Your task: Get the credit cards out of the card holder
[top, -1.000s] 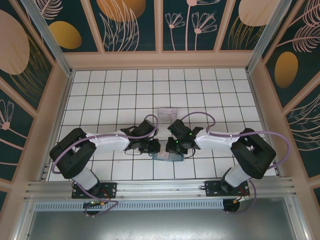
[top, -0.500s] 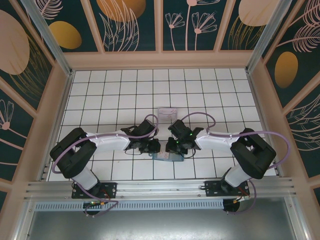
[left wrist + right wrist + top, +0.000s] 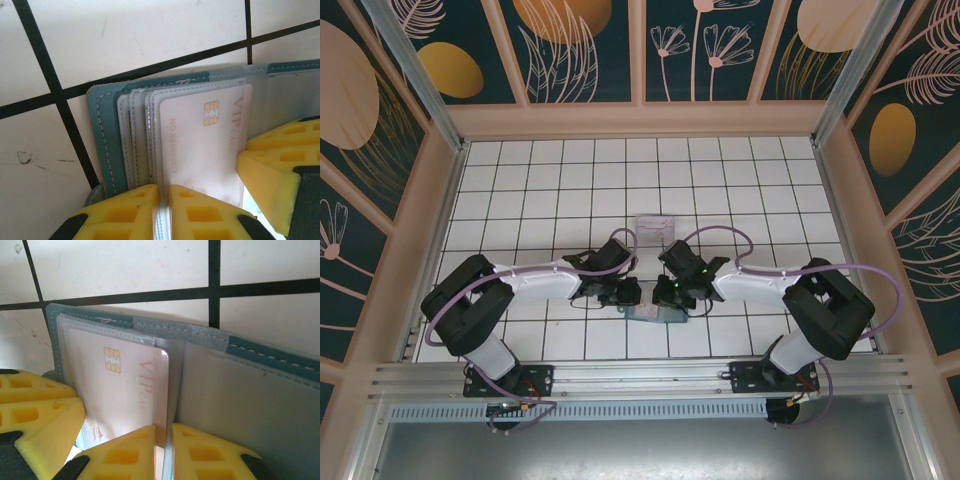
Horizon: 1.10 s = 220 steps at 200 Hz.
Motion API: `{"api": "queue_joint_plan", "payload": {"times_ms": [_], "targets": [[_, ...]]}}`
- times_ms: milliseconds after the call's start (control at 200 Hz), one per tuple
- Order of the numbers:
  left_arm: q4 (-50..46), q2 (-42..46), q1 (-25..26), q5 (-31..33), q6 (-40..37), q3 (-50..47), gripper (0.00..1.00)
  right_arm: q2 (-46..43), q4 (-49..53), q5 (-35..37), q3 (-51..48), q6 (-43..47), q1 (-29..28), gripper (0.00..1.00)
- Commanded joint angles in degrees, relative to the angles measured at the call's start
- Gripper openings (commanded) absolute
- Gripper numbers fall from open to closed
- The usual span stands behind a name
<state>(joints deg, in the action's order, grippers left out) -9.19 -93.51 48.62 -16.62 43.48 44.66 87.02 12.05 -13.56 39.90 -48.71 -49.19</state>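
- Top view: the card holder [image 3: 655,313] lies open on the counter [image 3: 550,180], at its near side, between my left hand [image 3: 626,293] and right hand [image 3: 670,294].
- Left wrist: my left hand [image 3: 162,192] is pinched narrow on the holder's clear sleeves [image 3: 137,135]. The VIP credit card [image 3: 200,135] sits inside one.
- Right wrist: my right hand [image 3: 167,432] is nipped thin on that card's edge. I judge that this card is not out yet and the pull has barely begun.

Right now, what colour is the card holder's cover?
Card holder: teal-blue, pale stitching; left wrist view shows it best.
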Motion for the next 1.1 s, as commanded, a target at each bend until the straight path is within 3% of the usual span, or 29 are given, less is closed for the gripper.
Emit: {"api": "queue_joint_plan", "payload": {"times_ms": [0, 515, 786, 1096], "targets": [[-4.55, -2.63, -0.11, 2.45, -1.12, -0.21, 0.17, 0.24, 5.69, 4.68, -0.34, 1.68, 0.13, 0.15], [-6.0, -1.93, -0.16, 3.26, -1.02, 0.05, 0.19, -2.17, 6.65, 5.37, -0.65, 1.37, 0.4, 0.14], [-6.43, -2.51, -0.18, 3.17, -1.56, 0.24, 0.19, -4.75, -5.41, -2.38, -7.02, -1.17, 2.73, 0.22], [-7.08, -2.9, -0.12, 3.09, -1.62, 0.51, 0.18, -5.75, -12.58, -7.7, -11.51, -2.18, 5.15, 0.23]]}}
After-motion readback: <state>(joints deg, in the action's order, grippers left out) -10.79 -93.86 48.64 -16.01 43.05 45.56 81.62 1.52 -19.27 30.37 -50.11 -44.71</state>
